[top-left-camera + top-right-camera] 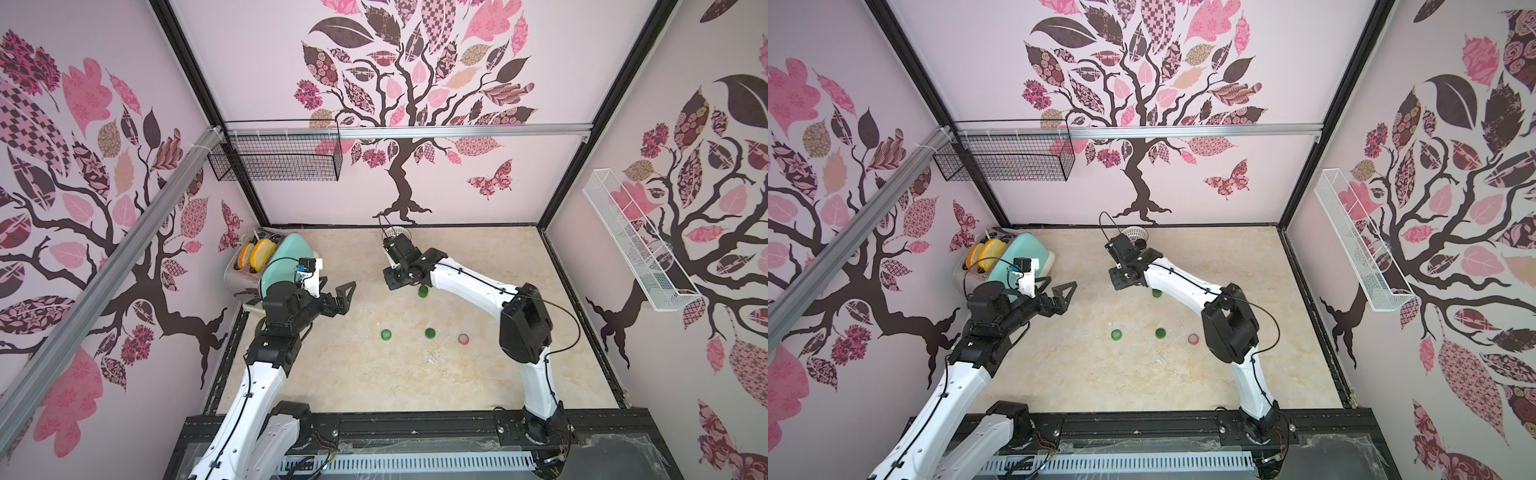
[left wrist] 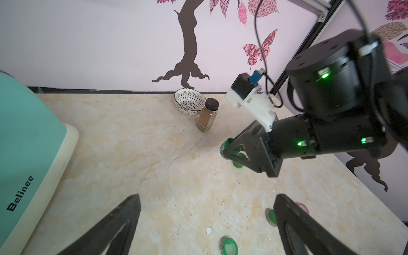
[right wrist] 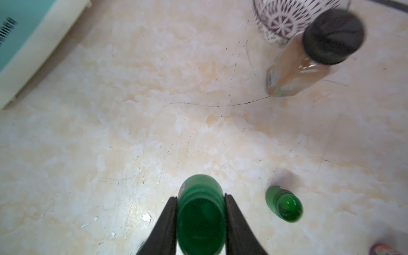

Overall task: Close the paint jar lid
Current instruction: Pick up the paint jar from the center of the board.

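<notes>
In the right wrist view my right gripper (image 3: 201, 197) is shut on an open green paint jar (image 3: 201, 216), with one finger pressed to each side of it. A second open green jar (image 3: 284, 204) stands on the table beside it. It shows in both top views (image 1: 423, 292) (image 1: 1157, 293), next to the right arm. Two green lids (image 1: 386, 334) (image 1: 430, 332) and a pink lid (image 1: 464, 339) lie loose nearer the front. My left gripper (image 1: 347, 299) (image 2: 207, 198) hovers open and empty at the left, with the nearest green lid (image 2: 229, 246) below it.
A patterned bowl (image 2: 189, 102) and a brown spice bottle (image 2: 207, 116) stand at the back wall. A teal dish rack (image 1: 286, 257) holding plates fills the back left corner. Wire baskets (image 1: 276, 156) (image 1: 636, 241) hang on the walls.
</notes>
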`<state>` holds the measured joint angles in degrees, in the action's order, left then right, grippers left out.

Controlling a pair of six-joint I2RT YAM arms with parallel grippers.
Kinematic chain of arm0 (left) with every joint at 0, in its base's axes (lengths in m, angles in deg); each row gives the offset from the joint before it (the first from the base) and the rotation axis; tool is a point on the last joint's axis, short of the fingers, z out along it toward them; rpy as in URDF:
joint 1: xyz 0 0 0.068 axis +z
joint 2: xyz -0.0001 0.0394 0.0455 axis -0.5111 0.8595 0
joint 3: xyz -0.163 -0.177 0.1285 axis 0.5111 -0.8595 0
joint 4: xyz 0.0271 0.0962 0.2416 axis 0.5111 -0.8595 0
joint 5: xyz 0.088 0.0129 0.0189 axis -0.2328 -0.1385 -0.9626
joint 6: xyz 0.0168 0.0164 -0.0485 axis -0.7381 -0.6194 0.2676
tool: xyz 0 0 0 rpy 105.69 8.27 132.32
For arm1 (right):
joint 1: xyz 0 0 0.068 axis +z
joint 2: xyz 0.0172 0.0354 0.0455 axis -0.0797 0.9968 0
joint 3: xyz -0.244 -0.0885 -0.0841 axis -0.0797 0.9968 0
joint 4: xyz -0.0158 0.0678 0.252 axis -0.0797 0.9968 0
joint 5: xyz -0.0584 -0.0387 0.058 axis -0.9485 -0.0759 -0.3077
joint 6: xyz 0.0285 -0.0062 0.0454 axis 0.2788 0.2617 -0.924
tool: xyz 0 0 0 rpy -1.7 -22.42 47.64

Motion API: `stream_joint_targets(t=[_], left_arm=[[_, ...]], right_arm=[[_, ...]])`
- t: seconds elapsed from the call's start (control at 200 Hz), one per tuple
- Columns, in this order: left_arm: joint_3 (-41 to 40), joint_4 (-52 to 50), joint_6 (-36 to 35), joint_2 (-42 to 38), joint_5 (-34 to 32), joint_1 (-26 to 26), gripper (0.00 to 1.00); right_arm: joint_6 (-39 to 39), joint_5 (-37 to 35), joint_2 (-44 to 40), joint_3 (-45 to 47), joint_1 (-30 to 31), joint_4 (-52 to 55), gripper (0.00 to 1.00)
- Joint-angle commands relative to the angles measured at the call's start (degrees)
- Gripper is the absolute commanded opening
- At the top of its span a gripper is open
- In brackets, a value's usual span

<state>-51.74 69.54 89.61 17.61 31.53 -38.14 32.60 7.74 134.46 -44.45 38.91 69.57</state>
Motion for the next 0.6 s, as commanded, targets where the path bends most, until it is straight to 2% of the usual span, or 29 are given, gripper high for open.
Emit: stream_joint_targets(t=[0.0, 0.085, 0.19, 0.275, 0.415, 0.495, 0.595], left_arm=[[-2.08, 8.10, 2.12, -0.99, 2.73, -0.59, 0.96], [-3.31, 11.68, 2.27, -1.38, -0.42, -4.82, 0.95], [-4.09, 13.05, -3.30, -0.47, -9.91, -15.98, 0.95], [-6.13, 18.01, -6.41, 0.76, -14.53, -21.65, 0.96], [-11.69, 30.46, -12.72, 3.13, -12.28, -25.20, 0.97], [-13.89, 37.47, -16.67, 5.48, -6.40, -25.54, 0.96], [-14.91, 44.63, -17.24, 9.17, -3.45, -25.65, 0.94]], right_arm=[[0.70, 0.69, -5.59, 2.16, -0.83, 0.91, 0.29], [1.50, 0.86, -9.67, 4.37, -1.39, 2.59, 0.29], [2.80, 1.32, -14.22, 6.55, -2.35, 5.59, 0.29], [3.44, 2.22, -17.48, 8.13, -3.14, 8.05, 0.29], [3.47, 4.59, -21.82, 10.60, -3.82, 11.54, 0.29], [2.75, 6.35, -23.56, 11.54, -3.75, 13.21, 0.29], [1.53, 9.18, -24.92, 12.50, -3.68, 14.71, 0.30]])
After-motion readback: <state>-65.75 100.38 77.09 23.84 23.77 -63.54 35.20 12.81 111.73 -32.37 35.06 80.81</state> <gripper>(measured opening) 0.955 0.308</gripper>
